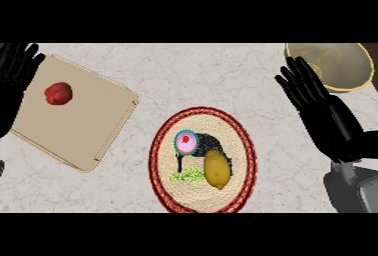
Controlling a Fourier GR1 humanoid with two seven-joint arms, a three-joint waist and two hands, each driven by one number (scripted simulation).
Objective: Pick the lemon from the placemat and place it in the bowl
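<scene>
Lying on the round woven placemat [204, 161] at the lower middle of the frame, the lemon [217, 170] sits on the mat's right half, just beside a printed bird-like figure, untouched by either hand. The mat has a dark red border. At the upper right, the bowl [334, 66] is cut by the frame's top edge, well apart from the lemon. The right hand [319, 111] stands between them at the right side, fingers straight and spread, holding nothing; its fingertips overlap the bowl's left rim in this view. At the left, a tan cutting board [77, 112] lies tilted, carrying a small red item [58, 93], possibly a fruit. The left hand [16, 80] rests at the left edge, fingers up and relaxed, partly over the board's corner. Everything sits on a pale marbled counter [192, 75].
</scene>
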